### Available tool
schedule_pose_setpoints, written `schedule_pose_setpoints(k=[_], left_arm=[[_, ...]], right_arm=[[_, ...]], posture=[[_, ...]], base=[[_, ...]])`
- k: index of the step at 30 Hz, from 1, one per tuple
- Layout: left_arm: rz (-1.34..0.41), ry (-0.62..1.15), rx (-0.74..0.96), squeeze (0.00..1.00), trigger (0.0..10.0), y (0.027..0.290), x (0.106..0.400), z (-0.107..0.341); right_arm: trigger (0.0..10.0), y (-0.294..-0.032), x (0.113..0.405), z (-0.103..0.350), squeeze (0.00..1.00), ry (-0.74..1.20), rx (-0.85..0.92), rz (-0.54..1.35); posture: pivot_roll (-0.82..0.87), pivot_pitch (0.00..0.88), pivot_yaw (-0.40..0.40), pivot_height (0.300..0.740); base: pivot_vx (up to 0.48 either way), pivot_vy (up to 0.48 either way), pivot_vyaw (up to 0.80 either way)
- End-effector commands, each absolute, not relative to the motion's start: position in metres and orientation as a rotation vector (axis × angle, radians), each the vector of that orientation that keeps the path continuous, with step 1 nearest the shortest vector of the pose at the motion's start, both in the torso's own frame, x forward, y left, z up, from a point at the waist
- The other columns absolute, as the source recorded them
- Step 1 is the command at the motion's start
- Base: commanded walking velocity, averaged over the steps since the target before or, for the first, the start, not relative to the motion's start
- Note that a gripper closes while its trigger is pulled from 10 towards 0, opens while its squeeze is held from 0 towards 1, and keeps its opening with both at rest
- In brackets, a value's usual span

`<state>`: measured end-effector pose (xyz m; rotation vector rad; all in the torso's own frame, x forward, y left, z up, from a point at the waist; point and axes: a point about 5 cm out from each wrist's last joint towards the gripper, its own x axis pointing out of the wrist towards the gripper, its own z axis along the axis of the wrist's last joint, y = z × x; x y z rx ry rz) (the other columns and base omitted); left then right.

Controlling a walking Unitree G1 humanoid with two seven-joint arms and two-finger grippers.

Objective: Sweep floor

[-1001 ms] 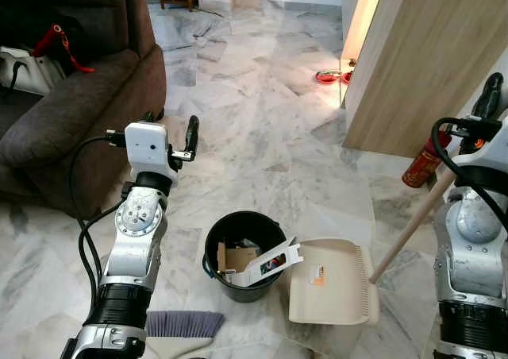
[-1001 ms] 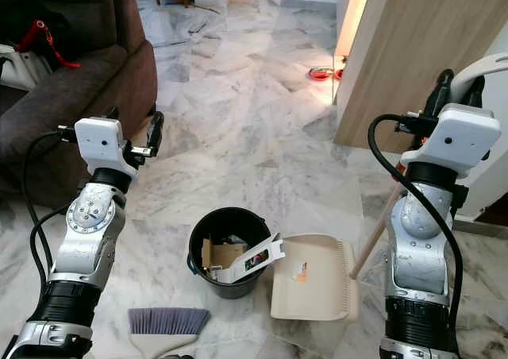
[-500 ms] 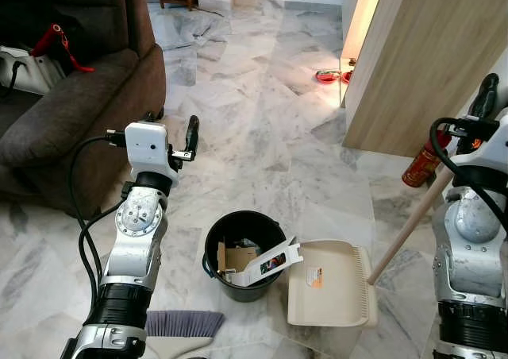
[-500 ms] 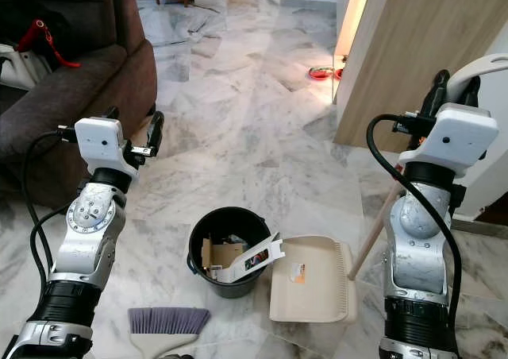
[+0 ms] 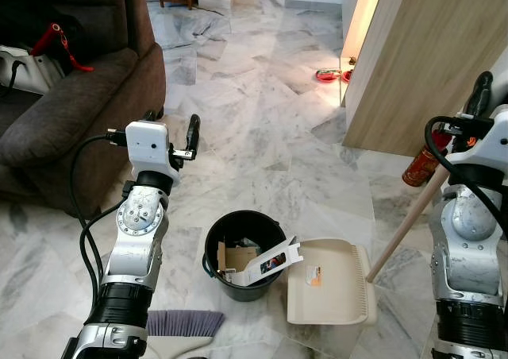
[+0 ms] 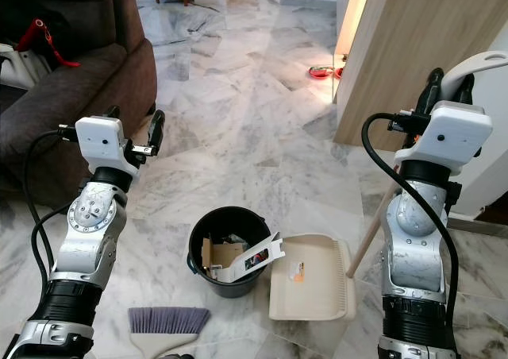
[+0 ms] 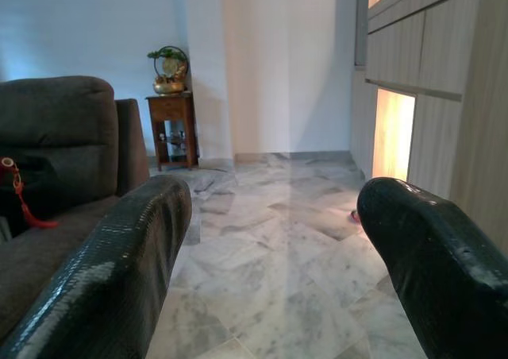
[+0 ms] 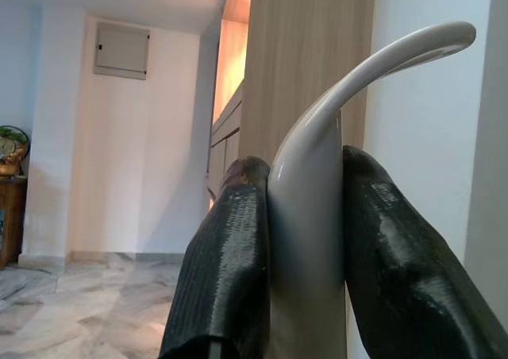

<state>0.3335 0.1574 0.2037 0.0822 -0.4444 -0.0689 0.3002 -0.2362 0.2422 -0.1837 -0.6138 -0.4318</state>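
My right gripper (image 8: 305, 240) clamps the beige long-handled plastic dustpan's (image 6: 311, 289) curved grip; its pan rests at the black round bucket's (image 6: 228, 252) three o'clock. My left gripper (image 7: 274, 256) gapes wide, empty. Next, I judge: keep the empty pan on the floor.

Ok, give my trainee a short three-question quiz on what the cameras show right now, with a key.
1. True or false: the right gripper is shut on the dustpan handle.
2. What stands right beside the dustpan on the floor? A) a black bucket B) a red bowl C) a side table
3. Fill in: the left gripper is ____ and holds nothing.

Key
1. True: its two black fingers clamp the curved white handle.
2. A: the black bucket holds cardboard and scraps, and touches the pan's edge. The brush lies nearer the robot.
3. open: floor shows between its fingers.
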Motion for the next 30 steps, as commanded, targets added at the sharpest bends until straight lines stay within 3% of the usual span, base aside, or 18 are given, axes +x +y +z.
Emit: schedule_pose_setpoints(k=[1,8,30], left_arm=[[-0.075,-0.475,0.085,0.0,10.0,0.1545,0.3326,0.2108],[-0.067,-0.475,0.084,0.0,10.0,0.1555,0.3321,0.2109],[-0.065,-0.473,0.079,0.0,10.0,0.1552,0.3321,0.2093]], right_arm=[[10.0,-0.2378,0.3001,0.2509,0.0,-0.644,-0.184,-0.435],[10.0,-0.2376,0.3009,0.2509,0.0,-0.641,-0.175,-0.434],[10.0,-0.2414,0.3,0.2528,0.0,-0.645,-0.177,-0.448]], posture=[[0.1,0.141,-0.039,0.74],[0.1,0.142,-0.041,0.74],[0.1,0.138,-0.043,0.74]], base=[[0.0,0.0,0.0],[0.0,0.0,0.0],[-0.245,0.0,0.0]])
